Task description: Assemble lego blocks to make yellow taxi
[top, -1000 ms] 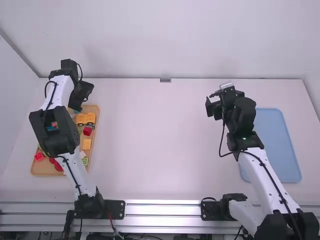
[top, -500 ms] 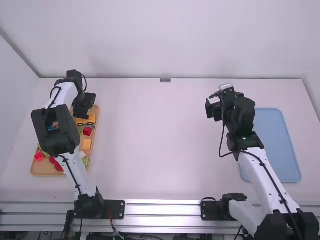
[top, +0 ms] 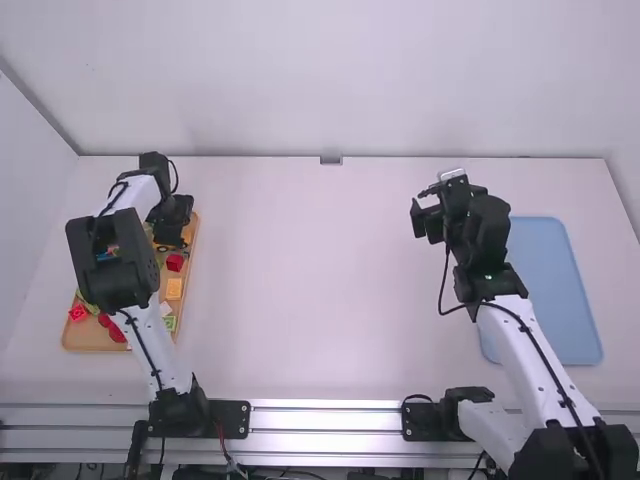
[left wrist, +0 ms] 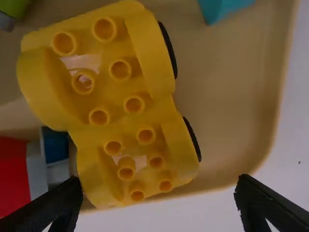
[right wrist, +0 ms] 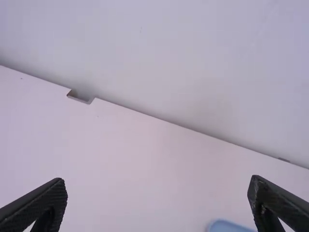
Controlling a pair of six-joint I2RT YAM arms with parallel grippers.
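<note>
My left gripper [top: 170, 238] is low over the wooden tray [top: 95, 342] at the far left. In the left wrist view the left gripper [left wrist: 157, 193] stands open, its fingers spread either side of the near end of a yellow wheeled car base [left wrist: 116, 116] with studs and black wheels. A small yellow block [top: 174, 288] lies in the tray. My right gripper [top: 425, 215] hangs over the table on the right side; in the right wrist view the right gripper [right wrist: 157, 193] is open with nothing between its fingers.
Beside the car base are a red block [left wrist: 13, 174] and a teal block [left wrist: 222, 8]. Other red pieces [top: 78, 312] and a green block [top: 169, 323] share the tray. A blue tray [top: 555, 290] lies at the right, under part of the right arm.
The left gripper has come down and towards the camera, now over the yellow car base that earlier showed more fully. The right arm has kept still.
</note>
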